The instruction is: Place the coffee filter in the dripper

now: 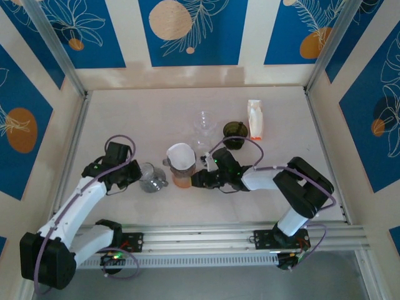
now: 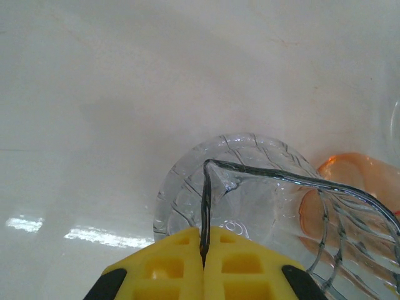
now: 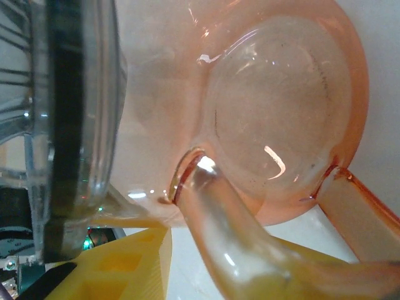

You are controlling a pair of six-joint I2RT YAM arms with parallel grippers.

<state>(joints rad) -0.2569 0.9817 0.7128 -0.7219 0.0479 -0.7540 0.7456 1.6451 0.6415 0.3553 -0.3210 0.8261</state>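
My left gripper [image 2: 203,240] is clamped on the clear glass vessel [image 2: 262,194] rim; the right gripper [image 3: 234,259] straddles the orange carafe [image 3: 281,112] handle [image 3: 215,219], and I cannot tell if it grips.

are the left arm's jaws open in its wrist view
No, the left gripper has its yellow jaws pressed together on the thin rim of the clear ribbed glass.

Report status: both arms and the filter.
Left end effector shut on glass cup rim. Right end effector holds orange pot handle. Filter sits in dripper.

Filter [image 1: 181,155] in dripper [image 1: 168,161] atop orange carafe [image 1: 182,181], ctr.
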